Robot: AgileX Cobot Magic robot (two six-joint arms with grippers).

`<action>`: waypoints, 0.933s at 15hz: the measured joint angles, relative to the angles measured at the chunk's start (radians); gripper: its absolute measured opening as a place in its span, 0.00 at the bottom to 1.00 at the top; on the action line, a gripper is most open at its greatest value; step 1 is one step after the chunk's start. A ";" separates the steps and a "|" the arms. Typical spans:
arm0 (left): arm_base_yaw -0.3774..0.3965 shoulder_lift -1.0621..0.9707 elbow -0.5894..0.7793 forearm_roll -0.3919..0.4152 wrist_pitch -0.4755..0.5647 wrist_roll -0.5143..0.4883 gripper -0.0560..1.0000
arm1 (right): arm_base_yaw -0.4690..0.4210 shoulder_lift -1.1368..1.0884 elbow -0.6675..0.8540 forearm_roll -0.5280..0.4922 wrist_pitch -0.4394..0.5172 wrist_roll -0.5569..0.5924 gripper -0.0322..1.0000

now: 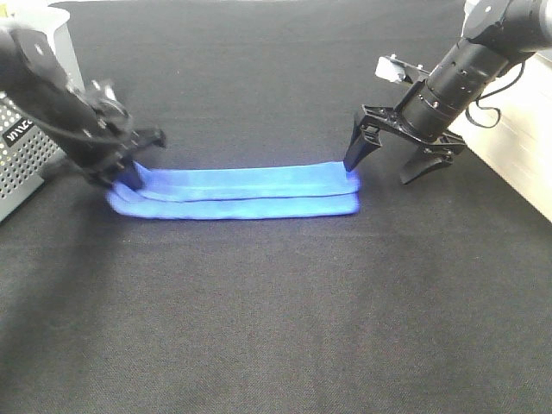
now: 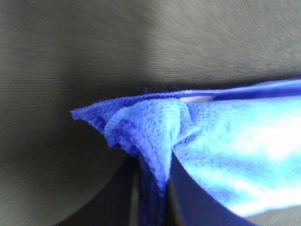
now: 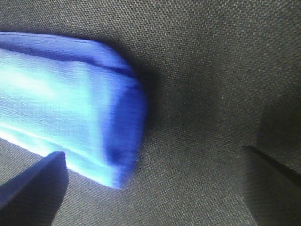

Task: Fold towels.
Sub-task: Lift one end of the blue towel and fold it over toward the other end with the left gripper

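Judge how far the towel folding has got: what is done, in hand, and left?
Done: the towel lies on the table as a long, narrow folded strip. In hand: the left hand pinches one end; the right hand stands open at the other. Left: probably folding the strip shorter, end to end.

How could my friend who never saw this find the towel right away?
Look at the big black table between the two robot arms. Stretched across its middle is the blue towel, folded into a long narrow strip, with the left gripper pinching one end and the open right gripper at the other. Nothing else there is bright blue.
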 joint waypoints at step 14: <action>-0.345 0.065 -0.353 0.021 0.133 -0.296 0.13 | 0.000 0.000 0.000 0.000 0.046 0.023 0.92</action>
